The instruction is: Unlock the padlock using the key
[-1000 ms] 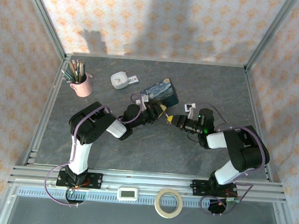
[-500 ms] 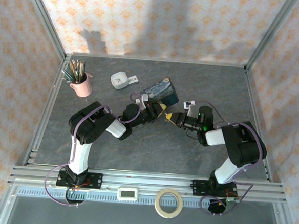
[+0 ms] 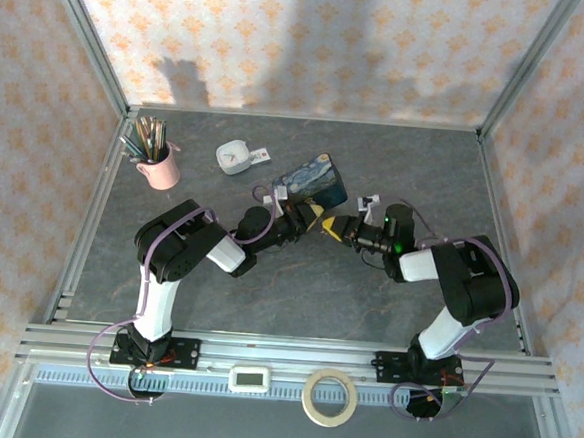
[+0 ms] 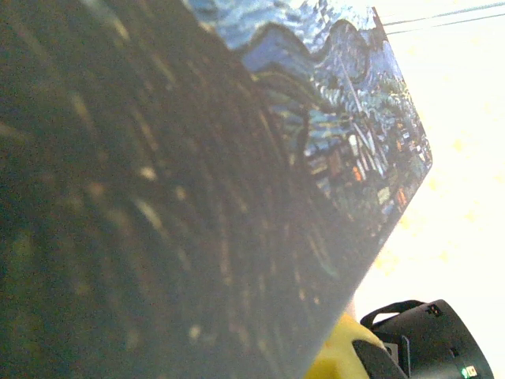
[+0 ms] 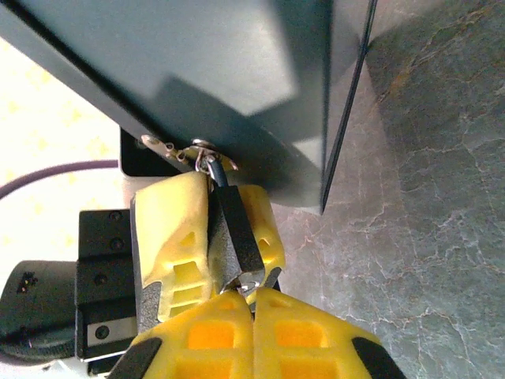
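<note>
The tiny dark-and-silver metal padlock [image 5: 237, 237], its shackle hooked through the hasp [image 5: 193, 150] of the blue painted tin [image 3: 313, 180], is pinched across its body by the closed left tool [image 3: 312, 217]. Its long axis points keyhole-first at the right tool [image 5: 252, 316]. That tool is clamped on the slim silvery key [image 5: 251, 279], held in line with the lock; both look light, rigid and slippery, best gripped on their flat sides.

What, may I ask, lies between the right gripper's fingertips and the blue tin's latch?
In the right wrist view, the padlock: its shackle hooks the latch; the left gripper clamps its body.
</note>
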You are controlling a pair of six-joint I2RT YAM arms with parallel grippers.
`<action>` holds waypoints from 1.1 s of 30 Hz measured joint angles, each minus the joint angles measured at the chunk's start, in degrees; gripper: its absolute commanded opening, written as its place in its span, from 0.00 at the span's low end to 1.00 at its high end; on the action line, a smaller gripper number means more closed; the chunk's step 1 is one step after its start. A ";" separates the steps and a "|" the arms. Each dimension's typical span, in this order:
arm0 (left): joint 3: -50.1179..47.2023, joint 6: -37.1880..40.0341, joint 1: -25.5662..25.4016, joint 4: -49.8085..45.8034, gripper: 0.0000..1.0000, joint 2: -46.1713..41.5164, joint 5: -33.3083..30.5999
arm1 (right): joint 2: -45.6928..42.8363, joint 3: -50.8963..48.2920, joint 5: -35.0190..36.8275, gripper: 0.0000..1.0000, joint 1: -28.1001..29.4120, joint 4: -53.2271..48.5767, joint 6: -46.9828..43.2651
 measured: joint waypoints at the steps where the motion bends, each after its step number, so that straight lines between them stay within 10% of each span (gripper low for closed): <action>1: 0.00 0.00 -0.22 0.00 0.00 0.00 -0.26 | 0.00 -0.61 0.68 0.00 0.11 1.09 0.98; 9: -0.04 0.07 -0.96 -0.81 0.00 -0.63 -2.23 | -0.02 -2.32 2.73 0.07 0.22 5.11 4.44; 19: 2.23 1.36 -2.01 -6.19 0.00 -1.95 -5.05 | -7.91 -3.04 11.15 0.41 -0.72 -5.68 -1.90; 33: 3.41 1.33 -2.10 -7.34 0.00 -1.95 -6.38 | -11.80 -4.94 12.07 0.27 1.22 -8.26 -7.06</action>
